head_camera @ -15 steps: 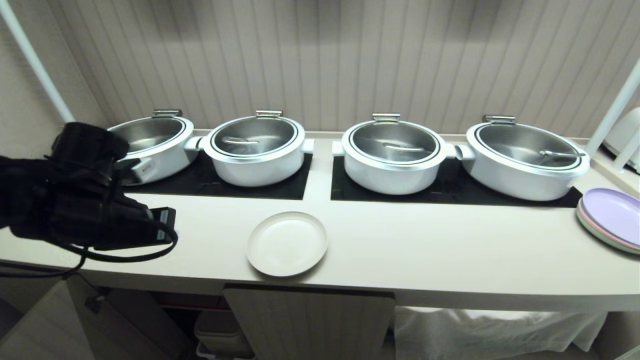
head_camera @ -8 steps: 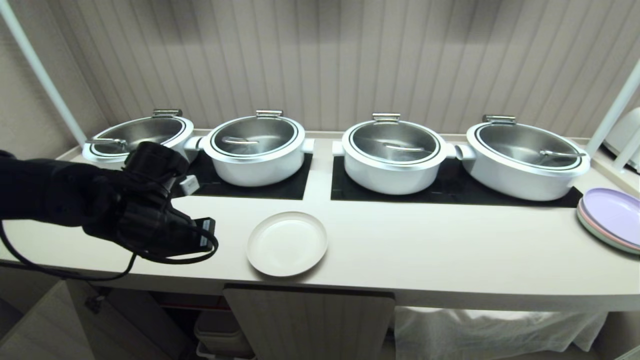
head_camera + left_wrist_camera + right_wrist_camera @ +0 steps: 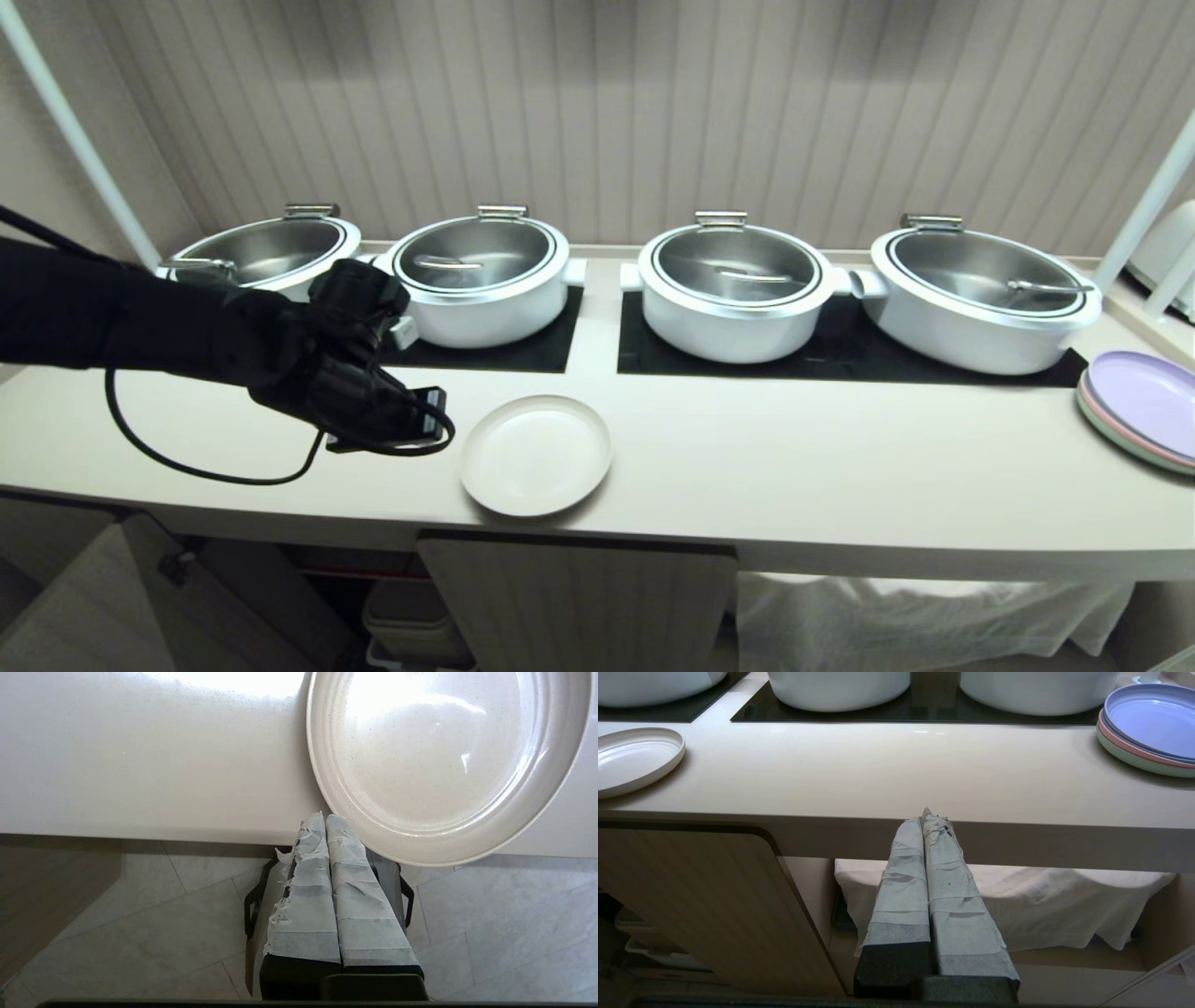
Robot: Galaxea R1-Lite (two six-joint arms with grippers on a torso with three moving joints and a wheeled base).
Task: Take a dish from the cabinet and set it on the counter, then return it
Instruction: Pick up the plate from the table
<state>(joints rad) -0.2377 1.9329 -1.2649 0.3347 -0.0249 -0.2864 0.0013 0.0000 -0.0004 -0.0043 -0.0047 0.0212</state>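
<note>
Item 1. Counter [image 3: 803,467]: long cream-white countertop with a thick rounded front edge and black inset panels. It serves as the landmark for all entries below. Unchanged over the last second.

Item 2. Cabinet [image 3: 579,607]: low beige unit with a fluted, round-cornered door, directly beneath the counter's front edge. The door to the left of it stands open on a dark interior.

Item 3. Left arm, black, cable trailing: a second ago it hung over the counter's far left end; it has since swept along the counter toward the middle. It now reaches roughly level across the counter top, wrist angled steeply downward.

Item 4. Dish [image 3: 536,455]: plain off-white round plate with a low raised rim, glossy. It lies flat near the counter's front edge, its near rim overhanging slightly, and has not shifted.

Item 5. Left gripper [image 3: 325,817]: tape-wrapped fingers pressed together, holding nothing, tips just beside the dish's rim at the counter's front edge.

Item 6. Right gripper [image 3: 930,812]: parked below the counter's front edge, jaws together, empty.

Assessment: the set-down looks complete; the approach suggests the return step is starting. The jaws would likely need to part before the rim can be taken.
</note>
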